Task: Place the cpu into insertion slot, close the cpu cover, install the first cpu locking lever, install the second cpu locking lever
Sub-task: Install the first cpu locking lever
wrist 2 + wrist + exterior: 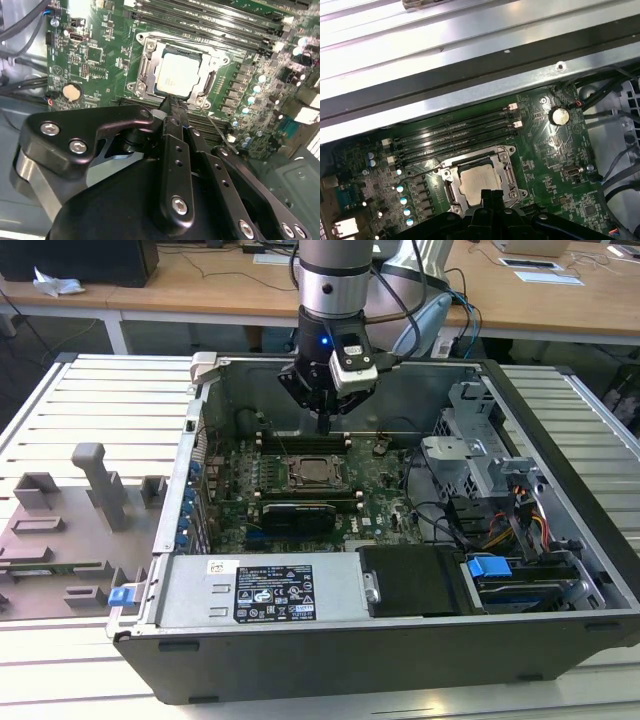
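Exterior view: open dark-grey metal computer case [400,650] lying flat on a slatted aluminium table [90,390], with a green motherboard [385,510] exposed inside. Hanging just above the board, the arm's black two-fingered gripper [325,423], tips pointing down close to the insertion slot [318,472], a square socket with a silvery metal rim. No contact with the insertion slot, as far as can be told.

Second wrist view: small flat square cpu [177,75] with a silver-grey metal top, seated in the insertion slot. Lying down around it, by the look of it, the cpu cover [150,47], a thin silvery frame plate with a large square window. Gripper [172,102] jaws pressed together, clenched on nothing, tips near the slot's edge. Beside the slot, a thin wire locking lever [220,132] sticking out across the board, seemingly unlatched.

First wrist view: cpu [475,182] in its slot, long narrow black memory slots [455,132] just beside it, a round silver coin battery [559,116] well apart. The thin locking lever [420,172] reaching away from the slot's corner, free of any catch as far as visible. Gripper [492,195] tips together at the slot's edge.

Judged from all this: cpu placement done, cover probably closed, at least one lever apparently left to latch. State of the other lever impossible to tell.
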Robot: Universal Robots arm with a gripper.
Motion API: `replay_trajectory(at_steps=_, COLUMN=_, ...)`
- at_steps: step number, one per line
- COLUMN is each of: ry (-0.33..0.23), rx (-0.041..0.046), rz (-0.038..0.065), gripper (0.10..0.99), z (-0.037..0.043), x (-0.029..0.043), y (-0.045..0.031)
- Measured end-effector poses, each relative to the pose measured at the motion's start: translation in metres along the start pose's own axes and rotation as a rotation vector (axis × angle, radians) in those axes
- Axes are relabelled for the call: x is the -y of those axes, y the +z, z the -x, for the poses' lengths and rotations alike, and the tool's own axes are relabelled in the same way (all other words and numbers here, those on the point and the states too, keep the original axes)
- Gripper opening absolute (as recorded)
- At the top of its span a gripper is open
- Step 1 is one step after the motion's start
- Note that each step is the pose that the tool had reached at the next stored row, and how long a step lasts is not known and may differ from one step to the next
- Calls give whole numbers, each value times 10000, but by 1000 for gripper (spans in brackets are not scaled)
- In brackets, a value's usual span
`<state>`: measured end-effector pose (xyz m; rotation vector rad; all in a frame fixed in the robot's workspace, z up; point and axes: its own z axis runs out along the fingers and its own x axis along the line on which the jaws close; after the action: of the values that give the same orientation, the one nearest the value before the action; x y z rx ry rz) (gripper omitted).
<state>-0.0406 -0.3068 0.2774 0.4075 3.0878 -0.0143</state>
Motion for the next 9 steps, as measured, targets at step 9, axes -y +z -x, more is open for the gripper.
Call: replay_trajectory(at_steps=9, ry=-1824, rx=11, rz=51, gripper=106, z=0, x=0, y=0)
